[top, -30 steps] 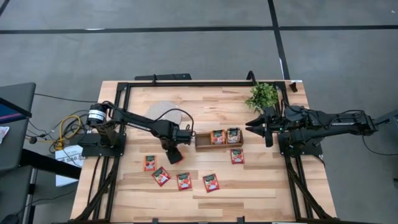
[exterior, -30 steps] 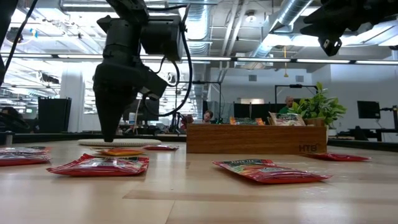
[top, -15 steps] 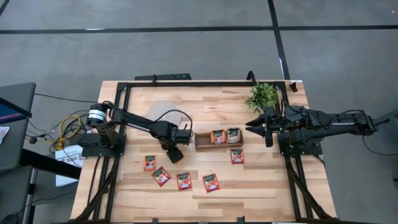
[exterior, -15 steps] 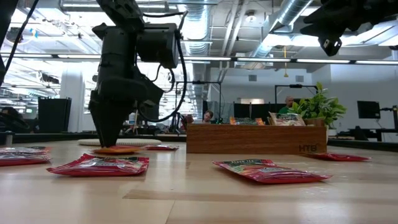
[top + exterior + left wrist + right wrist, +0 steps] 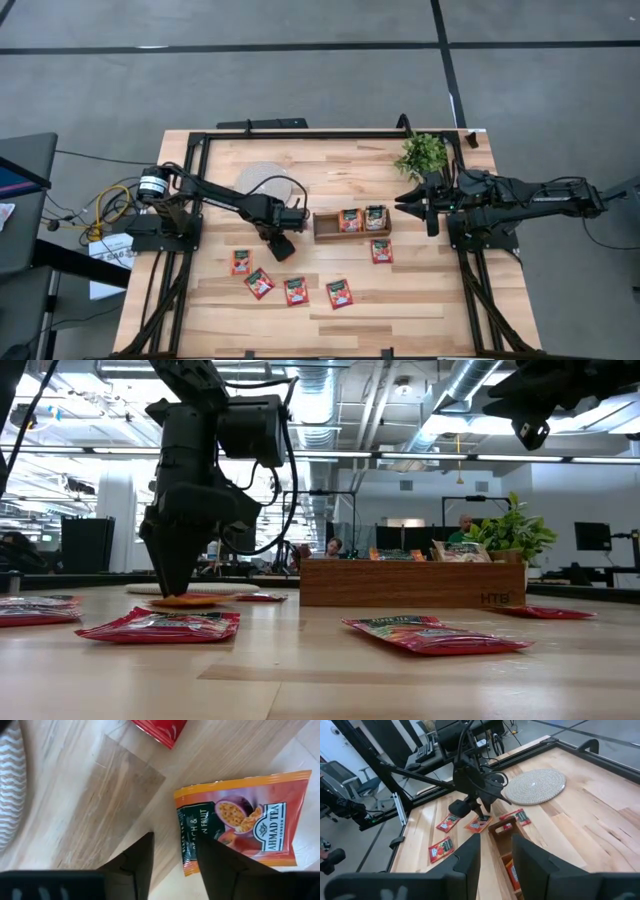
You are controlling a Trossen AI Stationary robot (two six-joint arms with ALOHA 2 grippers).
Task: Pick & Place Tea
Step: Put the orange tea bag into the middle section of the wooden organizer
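My left gripper (image 5: 279,245) points straight down at an orange tea sachet (image 5: 240,830) lying flat on the wood left of the wooden tray (image 5: 325,232). It is open, and the sachet's short edge lies between its fingers. Several red sachets (image 5: 296,291) lie flat nearer the front edge, and one (image 5: 381,251) lies by the tray. Two more sachets (image 5: 350,220) stand in the tray. My right gripper (image 5: 412,200) hangs open high over the tray's right end, holding nothing. My left gripper comes from above, pointing down. One fingertip (image 5: 215,865) stands over the orange sachet just inside its short edge (image 5: 186,857), and the other (image 5: 135,865) stands over bare wood beside it. Whether they touch, I cannot tell. The sachet lies flat on the table.
A round woven mat (image 5: 265,183) lies beyond the left gripper, and a small green plant (image 5: 423,153) stands at the far right. A black frame (image 5: 300,133) runs around the table. Bare wood shows along the near edge (image 5: 330,335).
My left gripper has gone down from just above the table until its fingertips reach the orange sachet, and it has turned a little about its own axis. The sachet has stayed where it was.
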